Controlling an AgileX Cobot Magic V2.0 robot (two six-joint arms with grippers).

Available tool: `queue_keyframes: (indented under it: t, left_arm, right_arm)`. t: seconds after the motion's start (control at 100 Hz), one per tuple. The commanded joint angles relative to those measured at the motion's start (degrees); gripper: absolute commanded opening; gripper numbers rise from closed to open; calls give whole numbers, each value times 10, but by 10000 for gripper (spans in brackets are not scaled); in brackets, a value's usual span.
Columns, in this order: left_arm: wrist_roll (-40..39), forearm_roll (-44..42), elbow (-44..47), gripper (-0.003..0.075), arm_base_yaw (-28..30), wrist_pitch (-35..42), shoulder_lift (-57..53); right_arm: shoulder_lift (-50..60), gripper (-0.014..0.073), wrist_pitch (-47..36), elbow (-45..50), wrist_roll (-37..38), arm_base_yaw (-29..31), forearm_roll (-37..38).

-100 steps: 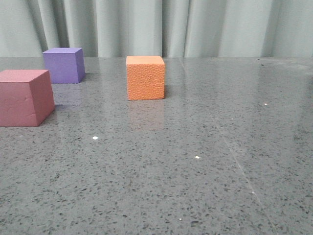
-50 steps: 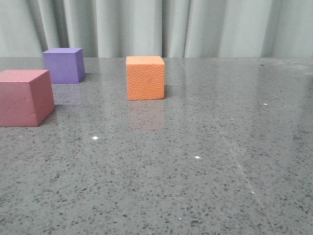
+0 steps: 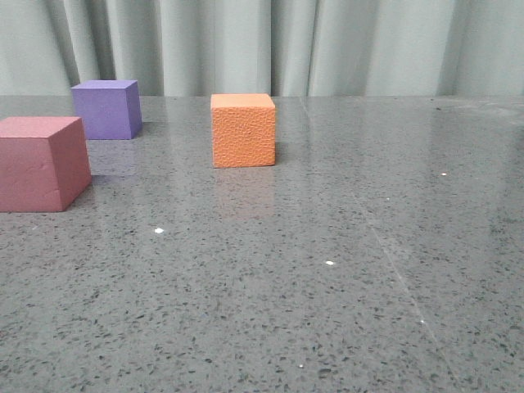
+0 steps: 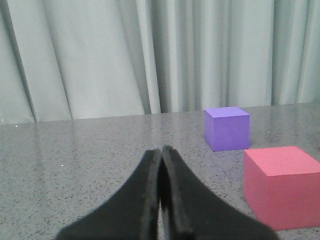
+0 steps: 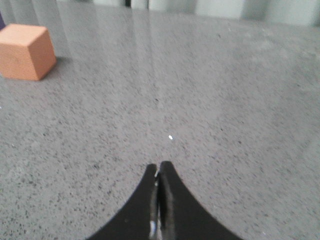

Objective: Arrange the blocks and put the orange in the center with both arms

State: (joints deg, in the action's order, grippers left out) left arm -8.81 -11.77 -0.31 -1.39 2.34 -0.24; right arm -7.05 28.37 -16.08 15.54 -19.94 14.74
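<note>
Nothing has shifted on the bench (image 3: pixel 344 311) since the earlier front views: the orange cube (image 3: pixel 243 131) stands alone near the middle toward the back, the purple cube (image 3: pixel 105 109) sits further back on the left, and the pink-red cube (image 3: pixel 41 164) is nearest at the left edge, all three apart from one another. Both hands hang off the blocks with fingers pressed together and empty, the left hand (image 4: pixel 161 150) aimed beside the purple and pink-red cubes, the right hand (image 5: pixel 159 167) well away from the orange one. The orange cube looks like light, slightly squashy foam whose pebbled skin should grip well, so I would take it across two opposite flat side faces with a gentle squeeze.
</note>
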Motion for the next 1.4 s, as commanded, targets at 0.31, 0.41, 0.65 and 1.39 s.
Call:
queue_keyframes:
  t: [0.31,0.41,0.65,1.39]
  left_arm:
    - [-2,4,31,-19,0,45,-19]
    - [-2,4,31,-19,0,45,-19]
    - [-2,4,31,-19,0,45,-19]
    - [-2,4,31,-19,0,45,-19]
  right_arm:
    - [89,-67,-146,97,-36,37,-60]
    - [89,-67,-156,104,-93,78,-120]
    - [89,-67,-254,149,-121,159,-147]
    - [89,-67,-291,169,-121,166,-147]
